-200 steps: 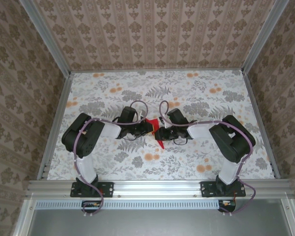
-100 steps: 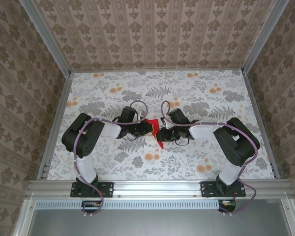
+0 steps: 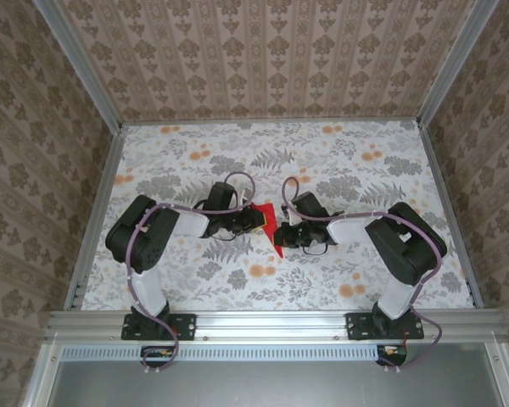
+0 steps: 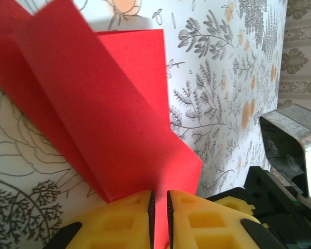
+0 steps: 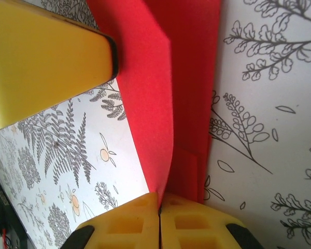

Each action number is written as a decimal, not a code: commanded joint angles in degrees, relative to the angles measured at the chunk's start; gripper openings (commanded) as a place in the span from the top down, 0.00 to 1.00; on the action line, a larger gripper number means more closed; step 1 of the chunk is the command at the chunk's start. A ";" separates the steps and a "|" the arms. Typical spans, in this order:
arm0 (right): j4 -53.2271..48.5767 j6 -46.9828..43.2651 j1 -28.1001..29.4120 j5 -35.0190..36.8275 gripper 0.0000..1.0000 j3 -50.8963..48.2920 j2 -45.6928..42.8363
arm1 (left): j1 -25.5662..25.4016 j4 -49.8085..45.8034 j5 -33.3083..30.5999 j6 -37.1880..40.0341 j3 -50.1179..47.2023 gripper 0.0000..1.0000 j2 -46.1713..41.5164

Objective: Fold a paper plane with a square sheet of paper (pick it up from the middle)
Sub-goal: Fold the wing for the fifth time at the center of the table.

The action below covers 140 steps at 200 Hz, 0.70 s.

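Sheet of paper [image 3: 270,217] sat mid-table [image 3: 348,161], btwn the two arms; already creased into a layered, pointed red shape, tip toward the near edge. Both grippers met at it from opposite sides, left gripper [image 3: 258,222] from the left, right gripper [image 3: 282,236] from the right; prob. so one could steady the folded layers while the other worked the crease, though which did which couldn't be told.

Left wrist view: left gripper [image 4: 159,199] had its yellow pads [image 4: 124,218] nearly together, w/ just a thin slot; red paper [image 4: 109,119] ran into that slot, but it was over the sheet, not pinching it. Overlapping flaps fanned out far of the pads, lower layers lying on or just above the floral cloth.

Right wrist view: right gripper [image 5: 159,205] had pads pressed tight, no gap visible; paper [image 5: 160,78] curved down into the seam, so it was pinched there, at a fold edge. One flap bowed up off the table, suggesting the sheet was under light tension. Left gripper's yellow finger [image 5: 41,57] showed upper left, right beside the paper.

Fold looked partway done; not a narrow dart yet.
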 commanded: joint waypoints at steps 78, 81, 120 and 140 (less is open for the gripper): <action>-1.00 2.03 -1.90 -3.48 0.92 0.35 1.75 | -1.55 1.23 2.31 1.37 1.15 0.82 0.93; -1.08 1.96 -1.90 -3.58 0.92 0.44 1.84 | -1.63 1.22 2.20 1.35 1.33 0.83 1.07; -1.57 1.75 -1.91 -3.73 0.91 0.97 2.10 | -1.73 -1.04 1.42 1.43 3.01 0.84 2.48; -2.05 1.67 -1.90 -3.59 0.89 1.32 2.19 | -1.81 -4.66 0.21 1.95 3.81 0.85 2.98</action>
